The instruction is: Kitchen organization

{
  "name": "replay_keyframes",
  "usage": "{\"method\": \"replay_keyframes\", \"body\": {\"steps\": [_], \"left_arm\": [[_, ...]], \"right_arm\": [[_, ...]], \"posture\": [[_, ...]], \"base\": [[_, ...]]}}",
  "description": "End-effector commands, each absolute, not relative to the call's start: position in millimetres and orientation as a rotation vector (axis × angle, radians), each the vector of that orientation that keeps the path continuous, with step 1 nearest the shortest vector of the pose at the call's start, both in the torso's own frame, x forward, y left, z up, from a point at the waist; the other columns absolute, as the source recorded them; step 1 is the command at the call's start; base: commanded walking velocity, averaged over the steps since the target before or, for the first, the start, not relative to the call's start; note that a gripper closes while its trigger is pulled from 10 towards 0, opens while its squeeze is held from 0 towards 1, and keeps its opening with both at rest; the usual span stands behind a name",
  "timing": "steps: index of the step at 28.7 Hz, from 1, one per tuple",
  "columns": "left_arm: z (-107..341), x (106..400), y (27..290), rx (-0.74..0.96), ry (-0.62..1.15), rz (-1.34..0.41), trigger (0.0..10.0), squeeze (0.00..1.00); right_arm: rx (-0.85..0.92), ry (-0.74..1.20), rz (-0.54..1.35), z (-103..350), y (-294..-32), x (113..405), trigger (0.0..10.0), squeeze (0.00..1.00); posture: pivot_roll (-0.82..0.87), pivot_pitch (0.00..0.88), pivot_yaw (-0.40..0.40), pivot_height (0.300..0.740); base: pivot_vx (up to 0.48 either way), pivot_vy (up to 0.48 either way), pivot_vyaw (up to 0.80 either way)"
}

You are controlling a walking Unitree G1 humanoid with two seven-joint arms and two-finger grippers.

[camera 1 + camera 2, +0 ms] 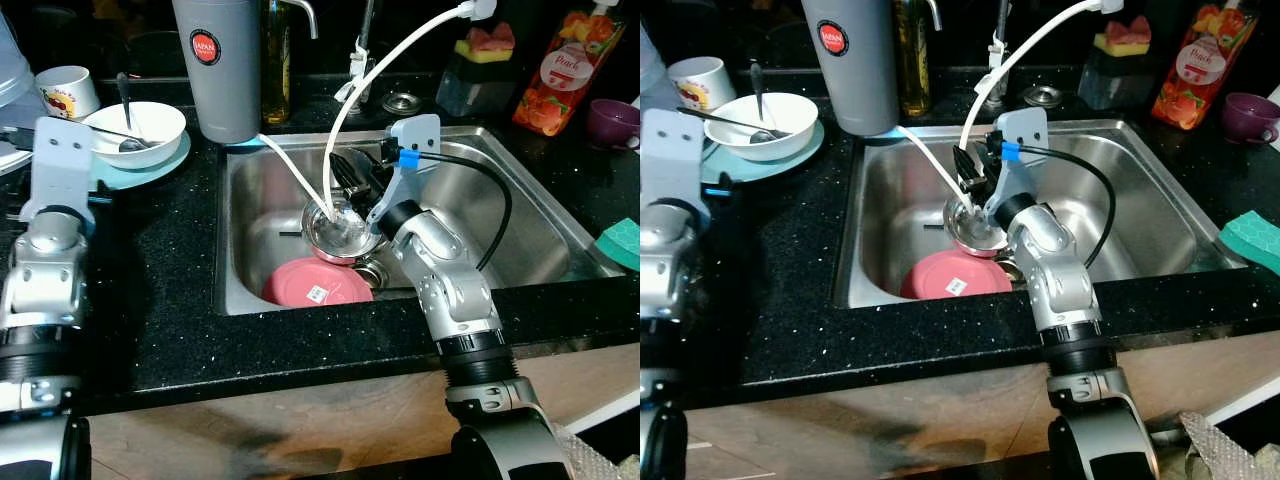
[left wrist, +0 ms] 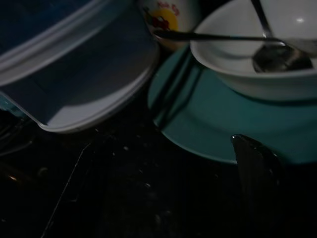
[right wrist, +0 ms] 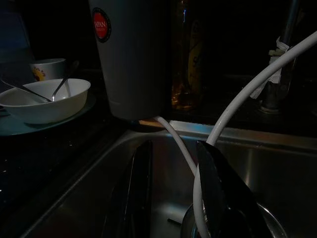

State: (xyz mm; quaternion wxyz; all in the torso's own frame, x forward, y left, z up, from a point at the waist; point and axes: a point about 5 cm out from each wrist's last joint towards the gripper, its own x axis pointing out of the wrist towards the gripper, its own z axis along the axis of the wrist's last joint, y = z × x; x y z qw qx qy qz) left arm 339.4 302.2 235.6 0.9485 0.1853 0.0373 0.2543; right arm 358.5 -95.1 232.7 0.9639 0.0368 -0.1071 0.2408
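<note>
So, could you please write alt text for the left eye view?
The right gripper reaches into a steel sink over a metal bowl, beside a pink plate and white hose. The left arm rests over the black counter.

I see a home kitchen: a steel sink [image 1: 520,200] set in a black speckled table [image 1: 160,300], dirty dishes like a white bowl [image 1: 140,130], and a juice bottle [image 1: 565,65].

Brushed steel sink [image 1: 520,215], glossy speckled black counter [image 1: 160,310] (stone-like), shiny metal bowl [image 1: 340,228], pink plastic plate [image 1: 315,283]
</note>
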Motion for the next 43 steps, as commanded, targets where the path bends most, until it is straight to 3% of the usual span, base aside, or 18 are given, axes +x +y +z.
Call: {"method": "replay_keyframes", "body": {"steps": [1,6,10,20,21,22,23,24,25,43], "left_arm": [[238.0,342.3,305.0,0.385,0.069,0.498,10.0,0.0],[232.6,352.2,292.8,0.434,0.04,0.321,10.0,0.0],[231.4,357.3,285.3,0.576,0.06,0.193,10.0,0.0],[220.4,358.0,295.8,0.519,0.192,0.226,10.0,0.0],[218.0,358.7,296.9,0.518,0.203,0.222,5.7,0.0],[216.0,359.3,297.5,0.517,0.215,0.217,0.3,0.0],[213.3,360.8,298.5,0.517,0.234,0.211,0.0,0.0],[212.4,361.2,298.9,0.52,0.243,0.212,1.4,0.0],[212.0,361.4,299.2,0.524,0.248,0.213,10.0,0.0],[217.7,363.2,300.0,0.571,0.267,0.22,10.0,0.0]], "right_arm": [[0.086,-0.213,0.488,232.8,-96.3,357.7,10.0,0.0],[0.085,-0.214,0.49,232.9,-95.2,357.7,10.0,0.0],[0.085,-0.217,0.491,233.6,-94.8,357.4,10.0,0.0],[0.084,-0.218,0.488,233.5,-95.9,356.8,10.0,0.0],[0.084,-0.218,0.489,233.5,-95.6,356.8,10.0,0.0],[0.083,-0.218,0.49,233.7,-95.4,357.0,10.0,0.0],[0.081,-0.219,0.491,234.3,-95.5,357.4,10.0,0.0],[0.081,-0.22,0.491,234.6,-95.7,357.5,10.0,0.0],[0.081,-0.22,0.491,234.7,-95.8,357.6,10.0,0.0],[0.073,-0.225,0.488,237.2,-99.4,358.3,10.0,0.0]], "posture": [[0.03,0.072,-0.04,0.74],[0.03,0.07,-0.042,0.74],[0.03,0.065,-0.038,0.74],[0.03,0.055,-0.038,0.74],[0.03,0.054,-0.039,0.74],[0.03,0.052,-0.04,0.74],[0.03,0.052,-0.04,0.74],[0.03,0.052,-0.04,0.74],[0.03,0.052,-0.04,0.74],[0.02,0.059,-0.043,0.74]], "base": [[0.0,0.0,0.0],[0.0,0.0,0.0],[0.0,0.0,0.0],[0.0,0.0,0.0],[0.0,0.0,0.0],[0.0,0.0,0.0],[0.0,0.0,0.0],[0.0,0.0,0.0],[0.0,0.0,0.0],[0.0,0.0,0.0]]}}
